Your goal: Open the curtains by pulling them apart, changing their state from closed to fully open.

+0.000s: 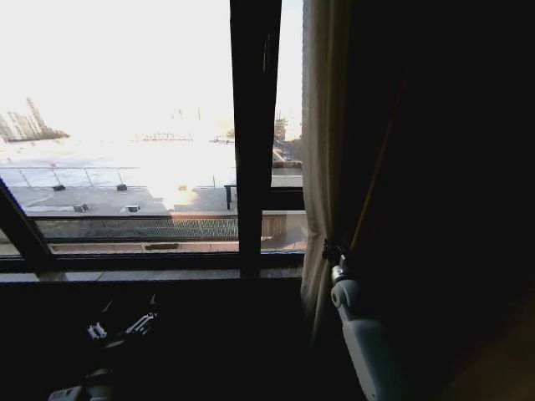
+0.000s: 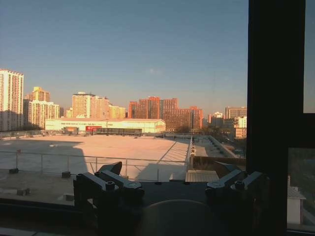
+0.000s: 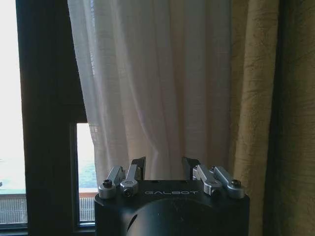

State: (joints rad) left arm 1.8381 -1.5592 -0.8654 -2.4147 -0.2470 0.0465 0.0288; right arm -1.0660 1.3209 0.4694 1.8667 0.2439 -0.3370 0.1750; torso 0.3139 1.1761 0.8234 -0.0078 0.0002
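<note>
One sheer white curtain (image 1: 318, 125) hangs bunched into a narrow strip at the right of the window, its pleats close before the right wrist camera (image 3: 157, 83). My right gripper (image 1: 333, 252) is raised against the lower part of that strip. In the right wrist view the right gripper (image 3: 163, 167) is open, the fabric just beyond its fingertips (image 3: 138, 166). My left gripper (image 1: 121, 326) rests low at the left, below the sill. Seen from the left wrist, the left gripper (image 2: 167, 174) is open, facing bare glass.
A black vertical frame bar (image 1: 253, 125) splits the window; it also shows as the frame bar (image 2: 275, 98) and the frame bar (image 3: 47, 98). A heavy dark drape (image 1: 435, 167), golden drape (image 3: 256, 98), hangs right of the sheer curtain. The sill (image 1: 150, 274) runs below the glass.
</note>
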